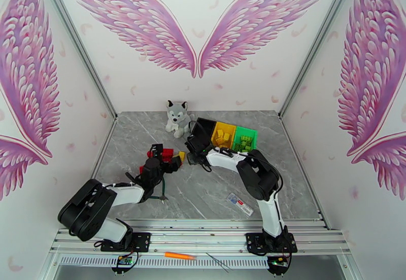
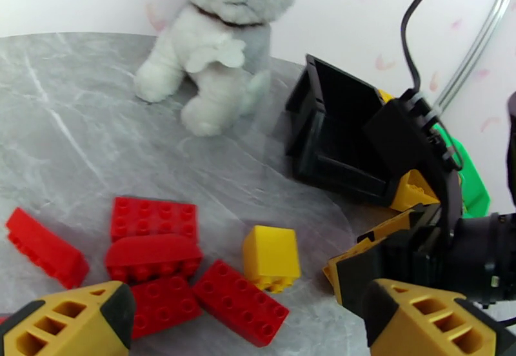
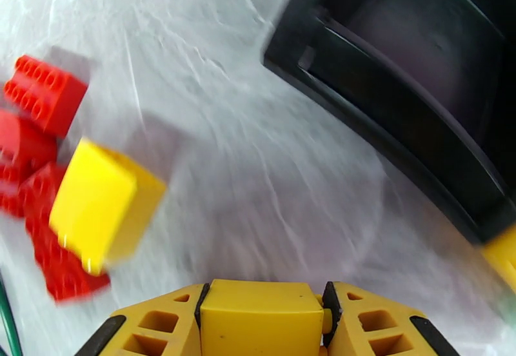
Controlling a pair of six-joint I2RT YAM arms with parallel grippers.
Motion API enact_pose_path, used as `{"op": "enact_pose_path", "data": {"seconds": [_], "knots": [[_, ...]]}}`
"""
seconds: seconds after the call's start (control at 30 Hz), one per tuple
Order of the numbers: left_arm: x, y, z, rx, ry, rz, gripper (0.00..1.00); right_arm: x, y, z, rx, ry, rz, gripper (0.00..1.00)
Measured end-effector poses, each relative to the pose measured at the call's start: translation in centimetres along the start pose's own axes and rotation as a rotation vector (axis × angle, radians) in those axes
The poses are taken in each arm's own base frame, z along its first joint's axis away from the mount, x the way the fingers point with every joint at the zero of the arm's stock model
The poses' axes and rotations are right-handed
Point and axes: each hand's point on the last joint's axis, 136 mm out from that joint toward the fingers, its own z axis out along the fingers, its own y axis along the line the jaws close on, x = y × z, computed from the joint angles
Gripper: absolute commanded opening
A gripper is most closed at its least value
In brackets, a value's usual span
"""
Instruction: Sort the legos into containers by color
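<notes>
Right wrist view: the right end effector [image 3: 261,291] is clamped on a yellow brick [image 3: 261,320], which fills the gap between its two fingers just above the grey counter [image 3: 290,177]. Ahead of it to the right lies the black bin [image 3: 413,86], tilted so that its dark inside faces this camera. To the left a loose yellow brick [image 3: 103,206] shows blurred, touching a cluster of red bricks [image 3: 39,157].

Left wrist view gives the other side of that scene. The left end effector [image 2: 248,315] stands wide apart, holding nothing, one finger [image 2: 64,322] at each lower corner of the picture. The red bricks [image 2: 155,254] and the loose yellow brick [image 2: 271,257] lie on the counter between and just beyond the fingers. The plush husky [image 2: 219,48] sits behind them, and the black bin [image 2: 335,125] lies to its right with the right end effector [image 2: 361,254] in front of it.

Top external view adds the layout — the black bin [image 1: 205,131], yellow bin [image 1: 223,135] and green bin [image 1: 244,140] stand in a row near the far edge of the counter [image 1: 213,189], right of the husky [image 1: 177,117]. Yellow bricks lie in the yellow bin and green bricks [image 1: 246,143] in the green one. The left end effector [image 1: 170,162] hangs over the red bricks [image 1: 158,153] left of the counter's middle, the right end effector [image 1: 195,156] just beside it.
</notes>
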Motion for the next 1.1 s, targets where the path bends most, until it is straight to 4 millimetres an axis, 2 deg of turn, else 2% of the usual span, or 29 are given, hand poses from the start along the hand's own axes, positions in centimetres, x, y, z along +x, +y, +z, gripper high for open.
{"op": "enact_pose_path", "data": {"seconds": [0.13, 0.3, 0.53, 0.67, 0.83, 0.97, 1.1], "knots": [[-0.2, -3.5, 1.4, 0.072, 0.003, 0.045, 0.99, -1.1, -2.4, -2.6, 0.013, -0.053, 0.046, 0.36], [-0.6, -7.7, 3.0, 0.147, -0.003, 0.11, 0.99, -2.6, -7.2, -5.0, 0.07, -0.114, 0.143, 0.36], [0.1, -11.6, 5.0, 0.204, 0.016, 0.188, 0.99, -4.9, -14.1, -6.2, 0.168, -0.167, 0.278, 0.36], [0.4, -12.7, 5.4, 0.213, 0.023, 0.232, 0.99, -7.2, -16.0, -6.5, 0.201, -0.196, 0.32, 0.38], [0.3, -12.9, 5.5, 0.206, 0.015, 0.254, 0.99, -9.6, -18.0, -6.0, 0.228, -0.217, 0.366, 0.56], [0.2, -12.7, 5.6, 0.194, 0.01, 0.263, 0.99, -10.2, -19.0, -5.6, 0.242, -0.209, 0.39, 0.68], [0.2, -12.0, 5.5, 0.169, 0.005, 0.266, 0.99, -10.2, -18.8, -5.6, 0.231, -0.203, 0.392, 0.76]]}}
